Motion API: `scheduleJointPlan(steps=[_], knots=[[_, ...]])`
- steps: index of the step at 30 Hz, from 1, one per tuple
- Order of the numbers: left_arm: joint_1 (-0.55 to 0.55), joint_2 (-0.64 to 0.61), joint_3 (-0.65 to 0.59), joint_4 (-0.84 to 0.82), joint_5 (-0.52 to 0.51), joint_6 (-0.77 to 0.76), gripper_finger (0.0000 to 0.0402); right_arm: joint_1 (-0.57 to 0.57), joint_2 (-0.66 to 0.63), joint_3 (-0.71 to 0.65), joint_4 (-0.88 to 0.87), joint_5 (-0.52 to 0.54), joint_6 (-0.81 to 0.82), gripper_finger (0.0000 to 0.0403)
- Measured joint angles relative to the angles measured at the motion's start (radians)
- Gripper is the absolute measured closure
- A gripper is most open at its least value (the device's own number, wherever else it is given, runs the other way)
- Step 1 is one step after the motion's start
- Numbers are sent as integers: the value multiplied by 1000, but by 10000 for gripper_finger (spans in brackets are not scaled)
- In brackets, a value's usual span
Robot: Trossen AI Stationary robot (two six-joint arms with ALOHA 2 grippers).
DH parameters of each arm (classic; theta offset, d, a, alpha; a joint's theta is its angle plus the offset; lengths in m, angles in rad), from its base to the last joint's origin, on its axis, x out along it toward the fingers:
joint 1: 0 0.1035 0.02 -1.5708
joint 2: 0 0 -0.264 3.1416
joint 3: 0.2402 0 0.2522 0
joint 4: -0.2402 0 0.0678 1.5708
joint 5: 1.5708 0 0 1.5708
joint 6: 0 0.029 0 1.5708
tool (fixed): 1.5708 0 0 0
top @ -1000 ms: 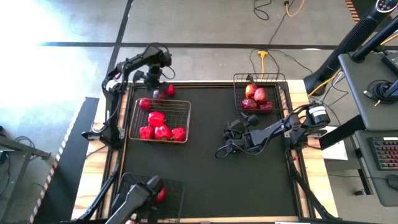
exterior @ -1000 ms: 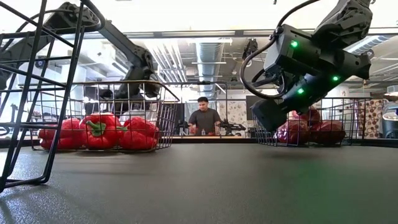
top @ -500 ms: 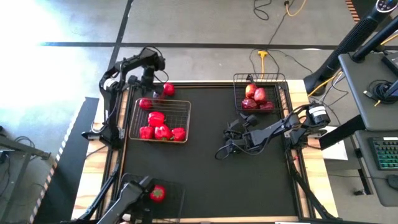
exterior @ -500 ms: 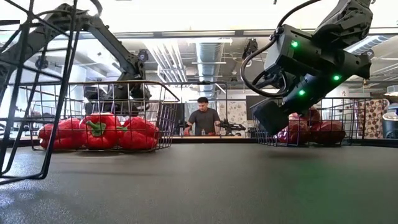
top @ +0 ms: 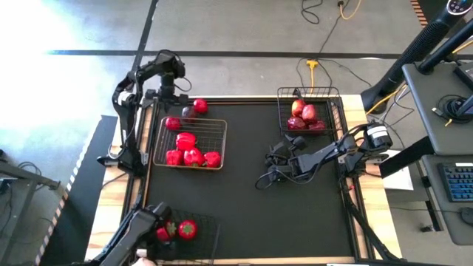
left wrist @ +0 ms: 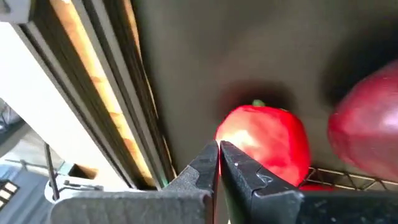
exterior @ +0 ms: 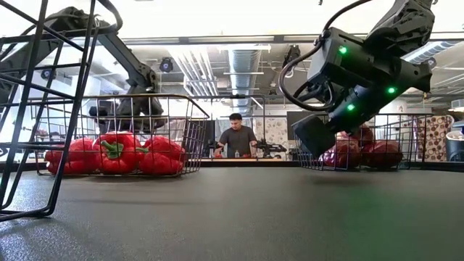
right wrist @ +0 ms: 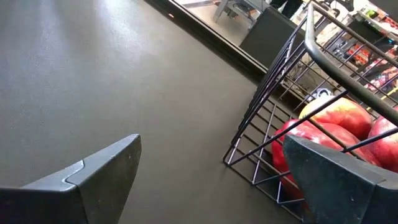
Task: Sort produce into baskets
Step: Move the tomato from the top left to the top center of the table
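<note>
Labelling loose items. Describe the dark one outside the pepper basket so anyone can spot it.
Start at the wire basket of red peppers on the table's left side. Along its far edge, three loose pieces lie on the mat. The dark maroon apple is the middle one, touching the bright red tomato; its neighbours are both bright red.

The high view looks straight down on the whole table [top: 244, 214], the low view looks level across it into the room, both sharing the pepper basket [top: 189, 140], while each wrist view sits close: the left over a tomato [left wrist: 267, 140], the right beside the apple basket [right wrist: 273, 124].
</note>
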Motion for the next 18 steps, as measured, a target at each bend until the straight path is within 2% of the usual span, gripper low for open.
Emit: scheduleJointPlan(steps=[4,10,15,18], knots=[[-12,-5,-40,0,77,52,401,0,0,-1,8,3,0,19],[-14,-16,-91,4,37,83,401,-12,0,-8,38,3,-1,19],[-19,-21,-84,1,103,73,401,-14,0,-21,44,-2,-1,19],[-29,-34,-79,0,180,90,401,-18,0,-23,46,-3,-5,19]])
